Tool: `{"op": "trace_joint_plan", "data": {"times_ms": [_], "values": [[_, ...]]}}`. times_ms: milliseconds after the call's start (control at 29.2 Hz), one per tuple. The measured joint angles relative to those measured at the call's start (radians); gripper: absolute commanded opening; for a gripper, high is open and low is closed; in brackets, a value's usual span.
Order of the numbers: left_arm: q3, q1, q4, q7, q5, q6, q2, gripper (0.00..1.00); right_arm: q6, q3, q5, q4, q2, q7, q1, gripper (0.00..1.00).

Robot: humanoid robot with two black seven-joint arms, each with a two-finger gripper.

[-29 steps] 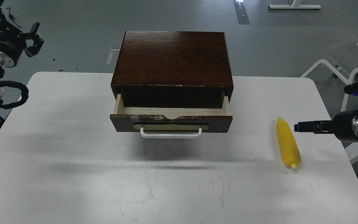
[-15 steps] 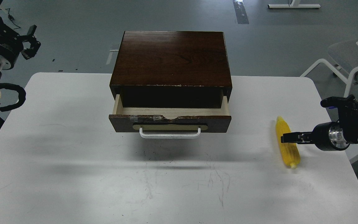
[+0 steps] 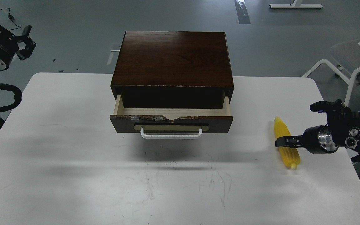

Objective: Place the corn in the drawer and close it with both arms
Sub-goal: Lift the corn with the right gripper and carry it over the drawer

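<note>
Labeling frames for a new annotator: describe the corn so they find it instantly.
On the white table, look right of the dark wooden cabinet with its open drawer. The corn lies near the right edge under the right gripper: the only yellow thing.

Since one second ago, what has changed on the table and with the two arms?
The right gripper moved left from beside the corn to over its middle; whether it grips is unclear. The corn shifted slightly left. The left gripper drew back toward the upper left. The drawer stayed open, the white table unchanged.
</note>
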Motion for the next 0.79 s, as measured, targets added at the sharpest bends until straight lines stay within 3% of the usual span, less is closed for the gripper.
{"op": "trace_joint_plan", "data": {"times_ms": [206,480,652,789], "values": [[0.0,-0.001,0.0,0.002,0.001,0.0,0.023,0.98,0.0,0.004,0.0,0.057,-0.085,0.003,0.073,0.12],[0.002,-0.005,-0.003,0.002,0.001,0.0,0.025,0.98,0.0,0.005,-0.048,0.233,-0.244,0.037,0.339,0.11],[0.004,-0.011,-0.005,0.009,0.001,0.0,0.015,0.98,0.0,0.005,-0.181,0.323,-0.239,0.076,0.528,0.1],[0.006,-0.012,-0.008,0.011,0.003,0.0,0.012,0.98,0.0,0.004,-0.315,0.396,-0.152,0.083,0.612,0.1]]}}
